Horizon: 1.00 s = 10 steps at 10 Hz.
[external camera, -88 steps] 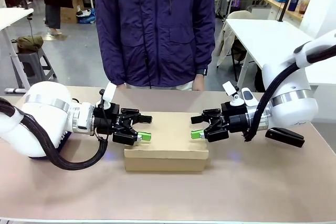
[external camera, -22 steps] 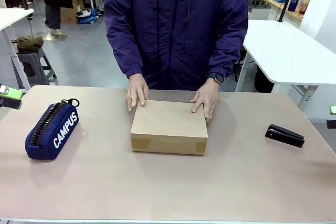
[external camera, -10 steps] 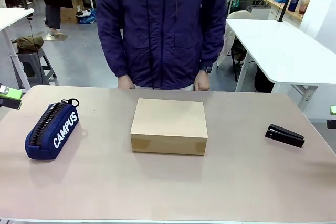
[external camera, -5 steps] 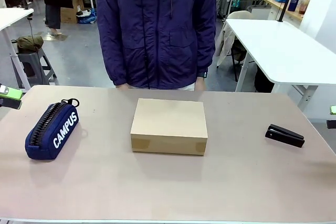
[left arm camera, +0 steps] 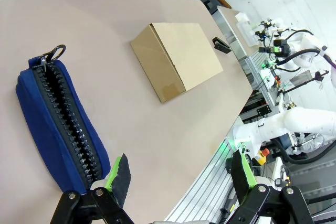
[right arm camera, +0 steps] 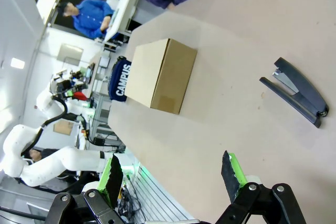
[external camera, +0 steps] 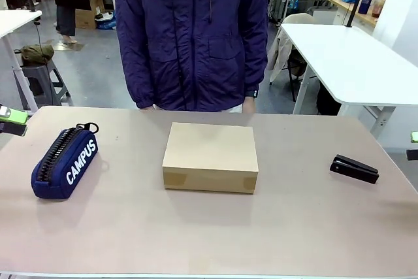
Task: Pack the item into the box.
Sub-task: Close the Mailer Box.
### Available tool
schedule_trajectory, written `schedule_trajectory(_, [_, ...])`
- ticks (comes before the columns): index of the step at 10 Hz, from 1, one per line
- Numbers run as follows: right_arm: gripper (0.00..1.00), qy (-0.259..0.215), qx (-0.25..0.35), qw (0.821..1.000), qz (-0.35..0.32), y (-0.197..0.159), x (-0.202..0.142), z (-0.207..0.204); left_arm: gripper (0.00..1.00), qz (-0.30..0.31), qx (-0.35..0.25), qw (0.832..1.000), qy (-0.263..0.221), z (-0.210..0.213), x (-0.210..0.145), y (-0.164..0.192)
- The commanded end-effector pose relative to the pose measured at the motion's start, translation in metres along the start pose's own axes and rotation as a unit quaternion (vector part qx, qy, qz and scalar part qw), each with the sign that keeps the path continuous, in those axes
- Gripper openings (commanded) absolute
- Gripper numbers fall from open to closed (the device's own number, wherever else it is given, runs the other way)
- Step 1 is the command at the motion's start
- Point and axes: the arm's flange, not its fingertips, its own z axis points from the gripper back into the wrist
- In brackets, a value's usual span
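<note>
Front view: you see box (external camera: 210, 155) shut, mid-bench (external camera: 294, 227); pencil case (external camera: 65, 161) left of box, stapler (external camera: 353, 168) right of box; person behind.
Left wrist: left pincer (left arm camera: 178, 177) released, empty, near pencil case (left arm camera: 55, 129); box (left arm camera: 176, 59) beyond.
Right wrist: right pincer (right arm camera: 172, 174) released, empty; box (right arm camera: 160, 74) ahead, stapler (right arm camera: 294, 93) beside.

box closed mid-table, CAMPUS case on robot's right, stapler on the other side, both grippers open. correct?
One error: the CAMPUS pencil case lies on the robot's left, and the stapler on its right, as the front view shows. The rest holds: the box sits closed mid-table, and the left gripper and right gripper are both open.
</note>
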Motion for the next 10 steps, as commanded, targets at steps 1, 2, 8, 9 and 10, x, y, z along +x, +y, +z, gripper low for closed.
schedule_trajectory(1, [1.0,0.003,0.006,1.0,0.004,0.0021,-0.004,0.0011,1.0,-0.003,0.003,1.0,0.006,0.0013,-0.0008,-0.0028])
schedule_trajectory(2, [1.0,0.003,0.006,1.0,0.004,0.0021,-0.004,0.0011,1.0,-0.003,0.003,1.0,0.006,0.0013,-0.0008,-0.0028])
schedule_trajectory(8, [1.0,0.003,0.006,1.0,0.004,0.0021,-0.004,0.0011,1.0,-0.003,0.003,1.0,0.006,0.0013,-0.0008,-0.0028])
schedule_trajectory(9, [1.0,0.003,0.006,1.0,0.004,0.0021,-0.004,0.0011,1.0,-0.003,0.003,1.0,0.006,0.0013,-0.0008,-0.0028])
schedule_trajectory(10, [1.0,0.003,0.006,1.0,0.004,0.0021,-0.004,0.0011,1.0,-0.003,0.003,1.0,0.006,0.0013,-0.0008,-0.0028])
